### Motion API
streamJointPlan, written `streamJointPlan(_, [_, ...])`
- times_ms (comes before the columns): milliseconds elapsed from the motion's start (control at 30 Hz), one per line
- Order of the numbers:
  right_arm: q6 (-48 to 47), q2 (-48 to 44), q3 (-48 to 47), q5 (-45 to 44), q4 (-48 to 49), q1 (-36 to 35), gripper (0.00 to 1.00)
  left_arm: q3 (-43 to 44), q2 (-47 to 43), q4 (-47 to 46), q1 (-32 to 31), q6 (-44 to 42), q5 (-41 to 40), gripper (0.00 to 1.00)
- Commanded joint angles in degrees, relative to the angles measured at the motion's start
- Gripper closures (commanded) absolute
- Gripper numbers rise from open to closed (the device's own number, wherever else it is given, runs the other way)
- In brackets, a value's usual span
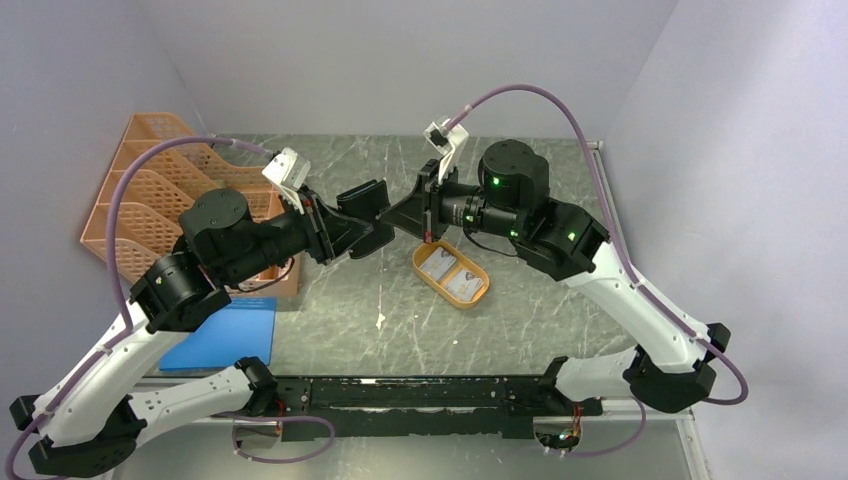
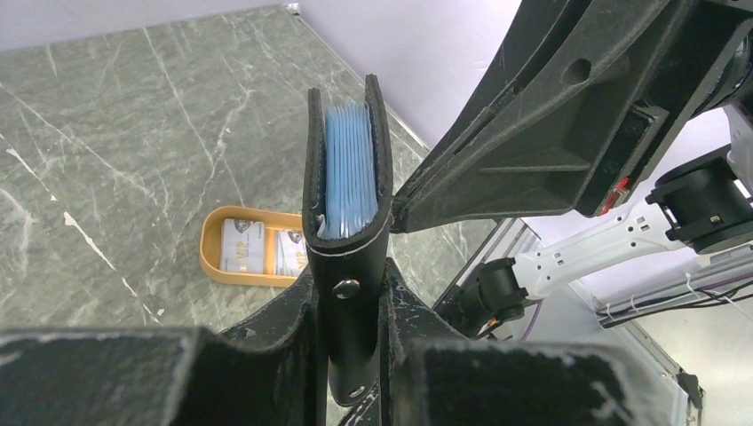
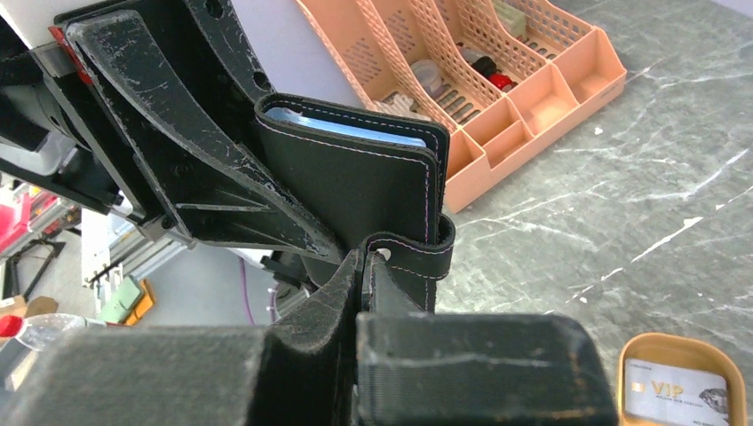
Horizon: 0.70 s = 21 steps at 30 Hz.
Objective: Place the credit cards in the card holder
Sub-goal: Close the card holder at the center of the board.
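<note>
At the far left of the bench (image 1: pixel 340 310) stands an orange mesh file organizer (image 1: pixel 140 190), and in front of it a flat blue pad (image 1: pixel 225 338) lies near the base of the left arm.

The left hand (image 2: pixel 348 297) is raised above the bench and is clenched on the card holder (image 1: pixel 365 203). Its two fingers press the black wallet from both sides at the lower end, where a metal snap is seen. The card holder is in the air, above the middle of the bench, standing on its edge between the two hands. It is only a little open, and the blue inner pockets (image 2: pixel 348 169) show between the two covers.

The right hand (image 3: pixel 366 264) meets the card holder from the other side. Its fingers are closed together on the small snap tab (image 3: pixel 417 257), which bends down from the cover.

Below the right hand, an orange oval tray (image 1: pixel 417 268) rests on the bench. Two credit cards (image 1: pixel 448 272) lie in it side by side, with the printed faces up. One of them has the letters VIP.
</note>
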<state>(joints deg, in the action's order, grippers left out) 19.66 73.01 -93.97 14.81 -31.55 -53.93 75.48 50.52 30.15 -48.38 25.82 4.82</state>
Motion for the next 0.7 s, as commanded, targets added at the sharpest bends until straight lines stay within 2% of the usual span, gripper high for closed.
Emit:
streamJointPlan(0, [-1.75,1.59,-1.36,-1.01,-3.23,-0.99,1.0,2.79,-0.6,-5.35,-0.11,-0.33,1.52,0.95])
streamJointPlan(667, [-1.9,3.81,-2.58,-3.0,-3.47,-3.13,1.0,2.23,-0.45,-7.42,-0.11,0.79,4.95,0.95])
